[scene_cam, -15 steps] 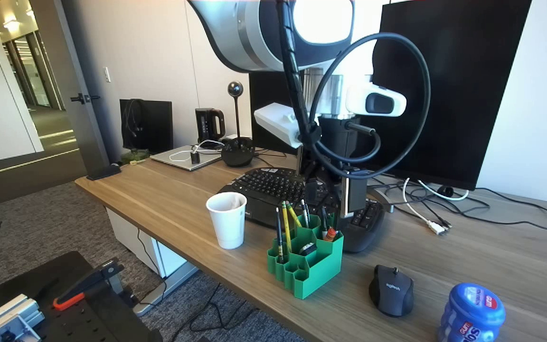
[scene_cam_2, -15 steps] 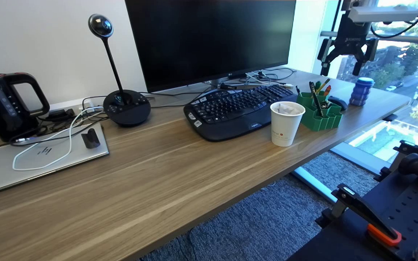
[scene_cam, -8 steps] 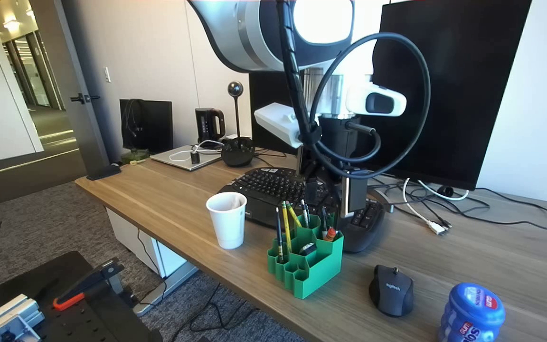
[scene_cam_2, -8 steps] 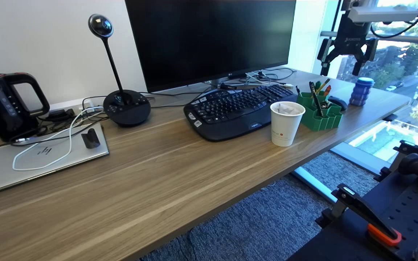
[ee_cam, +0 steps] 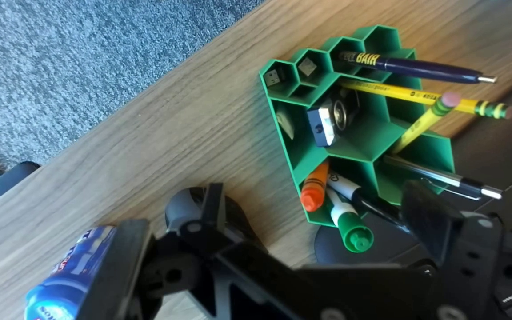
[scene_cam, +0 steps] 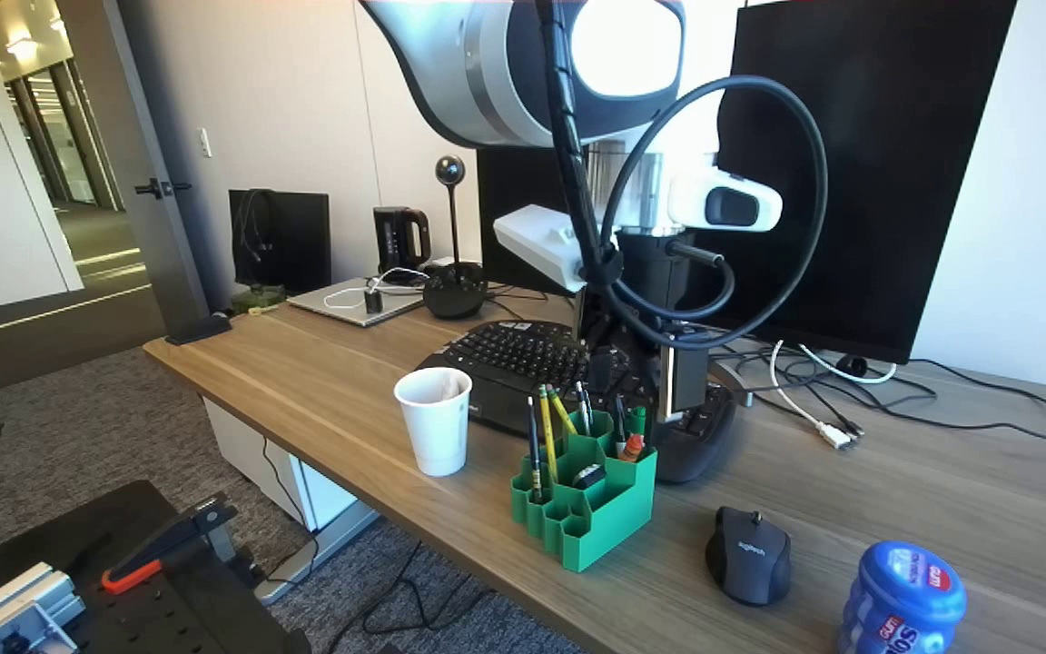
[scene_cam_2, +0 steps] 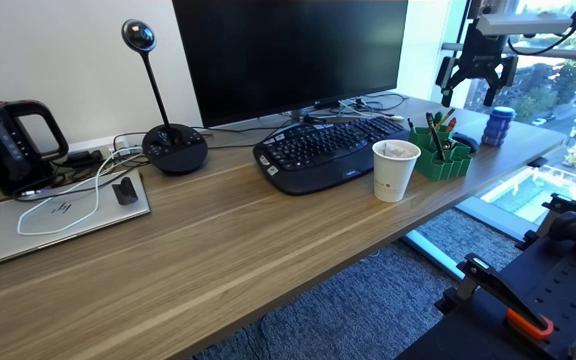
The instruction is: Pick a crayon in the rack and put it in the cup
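From the left side, in an exterior view, see the keyboard [scene_cam_2: 328,157], then the white cup [scene_cam_2: 393,175], standing upright on the wooden surface [scene_cam_2: 218,250]. Just beside it, find the green rack [scene_cam_2: 440,171], with the orange crayon [scene_cam_2: 451,125] leaning inside. Farther right, notice the tool [scene_cam_2: 468,97] in the air, fingers well apart, then the blue can [scene_cam_2: 498,127].
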Robot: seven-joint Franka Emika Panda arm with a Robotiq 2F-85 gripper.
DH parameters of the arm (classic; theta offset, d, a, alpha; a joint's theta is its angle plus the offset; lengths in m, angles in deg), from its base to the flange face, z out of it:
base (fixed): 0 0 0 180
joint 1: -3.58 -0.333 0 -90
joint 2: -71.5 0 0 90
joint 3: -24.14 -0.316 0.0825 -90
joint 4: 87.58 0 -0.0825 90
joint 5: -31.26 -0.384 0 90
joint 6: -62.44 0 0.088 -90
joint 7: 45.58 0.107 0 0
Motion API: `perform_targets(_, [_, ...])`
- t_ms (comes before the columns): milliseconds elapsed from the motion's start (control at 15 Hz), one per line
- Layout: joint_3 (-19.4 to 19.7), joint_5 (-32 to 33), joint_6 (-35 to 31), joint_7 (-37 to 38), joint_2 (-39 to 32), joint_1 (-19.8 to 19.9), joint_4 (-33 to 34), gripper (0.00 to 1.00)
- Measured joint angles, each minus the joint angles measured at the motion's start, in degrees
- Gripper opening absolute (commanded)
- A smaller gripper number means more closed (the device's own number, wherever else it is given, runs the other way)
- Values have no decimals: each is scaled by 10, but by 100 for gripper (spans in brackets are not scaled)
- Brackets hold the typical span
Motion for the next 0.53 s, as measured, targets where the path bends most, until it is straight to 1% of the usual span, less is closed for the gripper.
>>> perform_targets(267, [1, 0, -1, 0, -22, 0, 16, 100])
perform_targets(533, [1, 0, -11, 0, -30, 0, 22, 100])
